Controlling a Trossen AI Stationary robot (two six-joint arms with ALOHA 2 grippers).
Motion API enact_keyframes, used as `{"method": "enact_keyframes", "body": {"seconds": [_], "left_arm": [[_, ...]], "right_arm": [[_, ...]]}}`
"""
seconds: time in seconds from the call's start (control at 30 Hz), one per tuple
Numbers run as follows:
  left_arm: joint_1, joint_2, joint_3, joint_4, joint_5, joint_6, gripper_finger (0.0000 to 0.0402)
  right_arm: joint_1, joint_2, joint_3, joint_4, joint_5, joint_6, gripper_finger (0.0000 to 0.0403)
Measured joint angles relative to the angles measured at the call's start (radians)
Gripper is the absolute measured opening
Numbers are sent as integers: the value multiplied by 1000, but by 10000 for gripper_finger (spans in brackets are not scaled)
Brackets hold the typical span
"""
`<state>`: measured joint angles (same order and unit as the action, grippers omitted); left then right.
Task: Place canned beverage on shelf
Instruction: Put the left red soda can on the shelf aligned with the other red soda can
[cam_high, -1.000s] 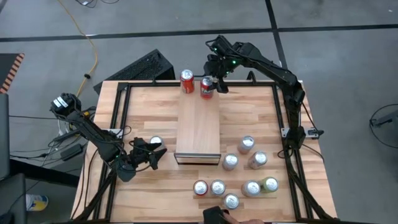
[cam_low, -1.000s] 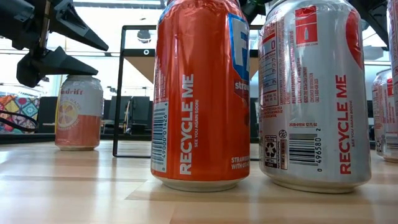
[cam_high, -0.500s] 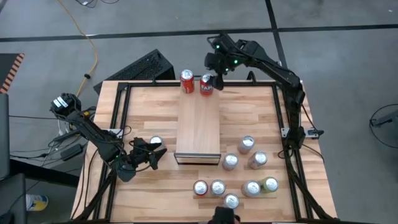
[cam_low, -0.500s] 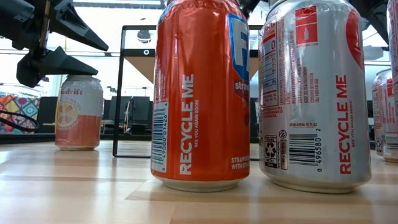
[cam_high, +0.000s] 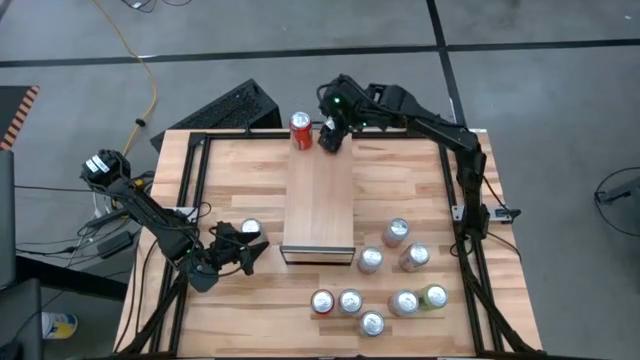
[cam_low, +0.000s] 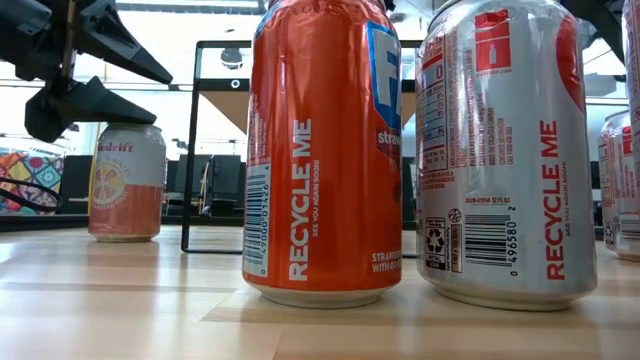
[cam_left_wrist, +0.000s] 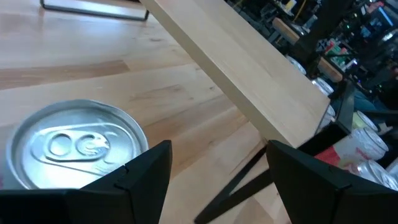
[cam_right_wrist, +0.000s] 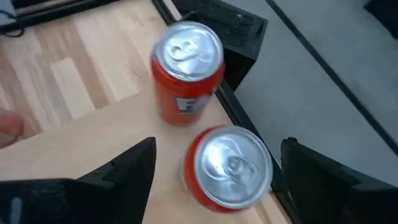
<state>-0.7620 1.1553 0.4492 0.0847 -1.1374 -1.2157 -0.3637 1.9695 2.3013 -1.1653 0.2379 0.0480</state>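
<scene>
The shelf (cam_high: 318, 205) stands mid-table, and two red cans stand on its far end. One can (cam_high: 300, 128) shows in the high view. The other (cam_right_wrist: 227, 165) is hidden there by my right gripper (cam_right_wrist: 217, 146), which hangs open above it, a finger on either side, touching nothing. My left gripper (cam_high: 245, 248) waits open at the table's left, just above a pink-and-white can (cam_low: 125, 180) on the tabletop. That can's silver top (cam_left_wrist: 71, 149) lies beside one finger, not between the two.
Several more cans stand on the table's near right part (cam_high: 400, 232) (cam_high: 350, 300), two of them filling the low view (cam_low: 320, 150) (cam_low: 500, 150). The shelf's black leg frame (cam_low: 190, 150) stands behind them. A black box (cam_high: 235, 105) lies beyond the far left corner.
My right gripper has risen, rolling about its own axis, and now covers the second red can in the high view. It has stayed open, and the can has stayed on the shelf. A person's hand at the near edge has left the view.
</scene>
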Motion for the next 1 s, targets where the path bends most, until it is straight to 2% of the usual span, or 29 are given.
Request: {"method": "enact_keyframes", "body": {"seconds": [0.4, 0.9, 1.0], "left_arm": [[-1, 0, 0, 10, 34, -2, 251], [-3, 0, 0, 12, 36, -35, 251], [-4, -7, 0, 13, 85, -52, 251]], "right_arm": [[-48, -21, 2, -41, 35, 105, 317], [-29, -18, 0, -45, 104, 245, 317], [-21, -18, 0, -46, 106, 252, 317]]}}
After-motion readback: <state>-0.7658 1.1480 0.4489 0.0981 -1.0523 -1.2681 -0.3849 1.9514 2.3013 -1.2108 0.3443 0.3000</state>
